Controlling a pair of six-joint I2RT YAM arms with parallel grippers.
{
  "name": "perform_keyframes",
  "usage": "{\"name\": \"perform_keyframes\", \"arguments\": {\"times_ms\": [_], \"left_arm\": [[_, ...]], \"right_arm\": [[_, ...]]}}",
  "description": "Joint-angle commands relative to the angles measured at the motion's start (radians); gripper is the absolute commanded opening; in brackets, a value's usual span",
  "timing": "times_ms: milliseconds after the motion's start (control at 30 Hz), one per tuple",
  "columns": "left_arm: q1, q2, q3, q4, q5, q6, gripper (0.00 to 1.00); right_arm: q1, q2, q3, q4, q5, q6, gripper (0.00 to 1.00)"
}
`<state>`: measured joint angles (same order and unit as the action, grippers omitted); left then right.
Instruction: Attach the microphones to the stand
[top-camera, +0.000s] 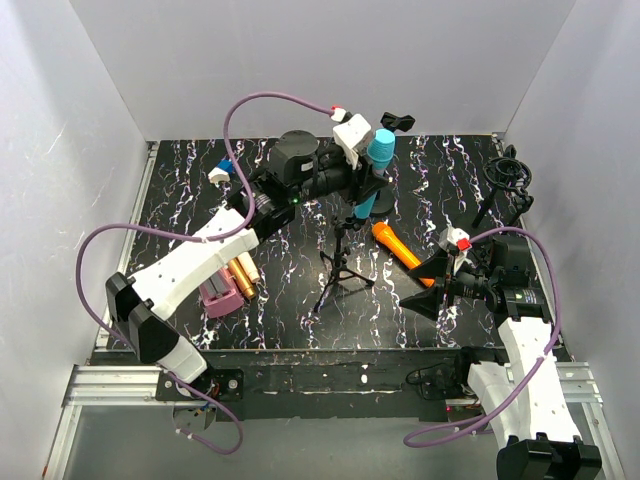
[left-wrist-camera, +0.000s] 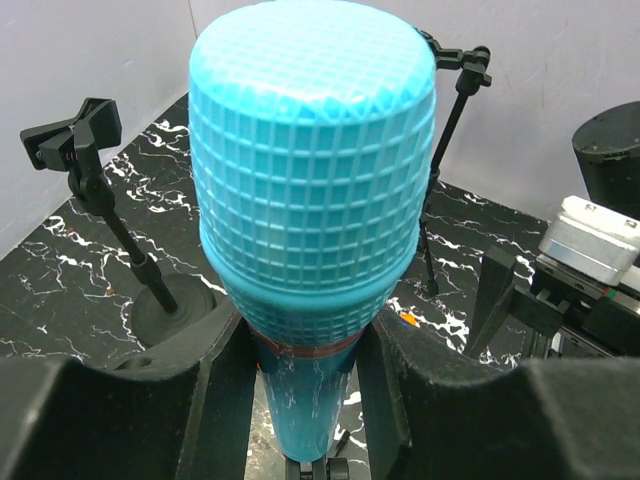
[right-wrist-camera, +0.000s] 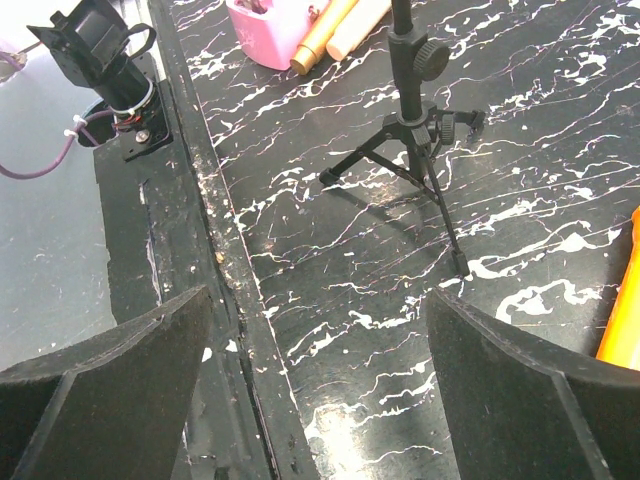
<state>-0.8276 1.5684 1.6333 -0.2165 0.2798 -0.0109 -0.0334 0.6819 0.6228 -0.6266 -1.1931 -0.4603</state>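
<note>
My left gripper (top-camera: 371, 186) is shut on the cyan microphone (top-camera: 376, 165), holding it upright just below its meshed head (left-wrist-camera: 312, 150). The microphone's lower end is right above the top clip (left-wrist-camera: 312, 468) of the black tripod stand (top-camera: 345, 268); I cannot tell if they touch. The orange microphone (top-camera: 398, 245) lies on the mat right of the stand. The golden-brown microphone (top-camera: 245, 277) and the pale pink one (top-camera: 247, 264) lie side by side at the left. My right gripper (top-camera: 432, 284) is open and empty, well above the mat, beside the orange microphone (right-wrist-camera: 622, 300).
A pink box (top-camera: 218, 298) lies against the two left microphones. A black stand with a round mount (top-camera: 507, 172) is at the back right. A small clamp stand (left-wrist-camera: 78, 135) and a thin stand (left-wrist-camera: 462, 68) rise behind the cyan head. White walls enclose the mat.
</note>
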Motion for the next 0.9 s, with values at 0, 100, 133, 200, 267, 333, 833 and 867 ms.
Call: {"name": "perform_keyframes", "arguments": {"times_ms": [0,100,133,200,267,333,833,867], "left_arm": [[-0.001,-0.076,-0.041,-0.044,0.036,0.034,0.0],[-0.001,-0.077,-0.055,-0.055,0.045,0.038,0.0],[-0.001,-0.077,-0.055,-0.063,0.048,0.038,0.0],[-0.001,-0.073,-0.056,-0.073,0.059,0.042,0.0],[-0.001,-0.068,-0.058,-0.081,0.067,0.043,0.0],[-0.001,-0.067,-0.066,-0.084,0.073,0.045,0.0],[-0.001,-0.108,-0.184,-0.073,0.079,0.042,0.0],[-0.001,-0.107,-0.184,-0.08,0.079,0.043,0.0]], "right_arm": [[-0.003,0.001,-0.011,0.022,-0.03,-0.008,0.94],[-0.006,0.001,-0.011,0.022,-0.031,-0.008,0.94],[-0.005,0.001,-0.012,0.022,-0.028,-0.008,0.94],[-0.007,0.001,-0.011,0.024,-0.03,-0.008,0.94],[-0.007,0.001,-0.012,0.024,-0.031,-0.009,0.94],[-0.007,0.001,-0.011,0.024,-0.028,-0.009,0.94],[-0.008,0.001,-0.014,0.022,-0.028,-0.011,0.95],[-0.008,0.002,-0.015,0.022,-0.028,-0.011,0.95]]}}
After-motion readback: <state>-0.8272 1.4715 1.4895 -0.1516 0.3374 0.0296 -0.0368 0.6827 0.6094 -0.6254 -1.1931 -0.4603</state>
